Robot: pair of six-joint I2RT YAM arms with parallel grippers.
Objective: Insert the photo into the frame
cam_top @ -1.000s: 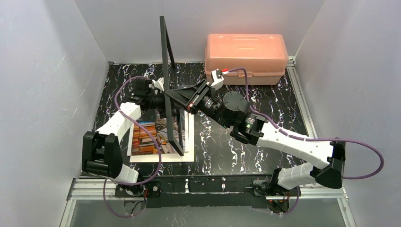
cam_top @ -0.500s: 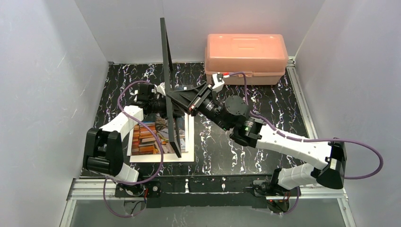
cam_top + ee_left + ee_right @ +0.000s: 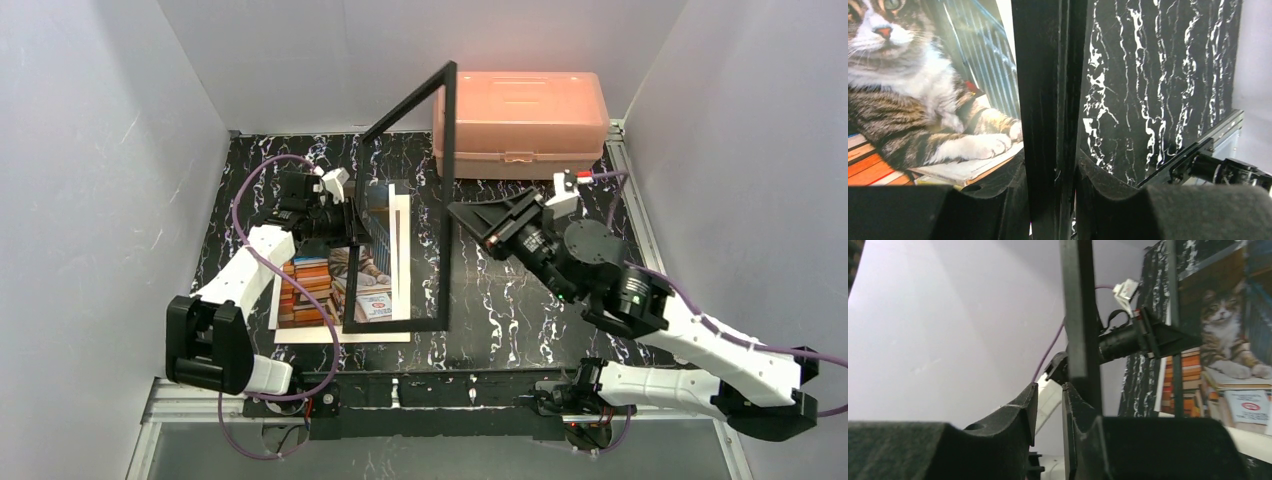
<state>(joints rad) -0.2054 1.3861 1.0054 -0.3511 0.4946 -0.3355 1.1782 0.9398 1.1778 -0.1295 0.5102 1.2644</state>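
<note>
The frame [image 3: 447, 150] stands nearly upright and tilted over the black marble table [image 3: 520, 290], one upper corner raised toward the pink plastic box [image 3: 520, 105]; its lower bar lies along the near border of the photo [image 3: 305, 290], though whether it rests there cannot be told. The photo lies flat and face up on the table, cat and stacked books showing, partly seen through the pane. The left gripper [image 3: 347, 218] sits at the frame's left bar, above the far part of the photo; in the left wrist view the black bar fills the gap between the two fingers [image 3: 1098, 200], so it pinches the frame. The cat's chest and paws appear just to one side of that bar and marble to the other. The right gripper [image 3: 455, 213] meets the frame's right bar about halfway up; in the right wrist view its fingers [image 3: 1080, 410] stand close together with a narrow slit of light between them. The bar rises from behind one fingertip; whether the bar is actually pinched cannot be told.
</note>
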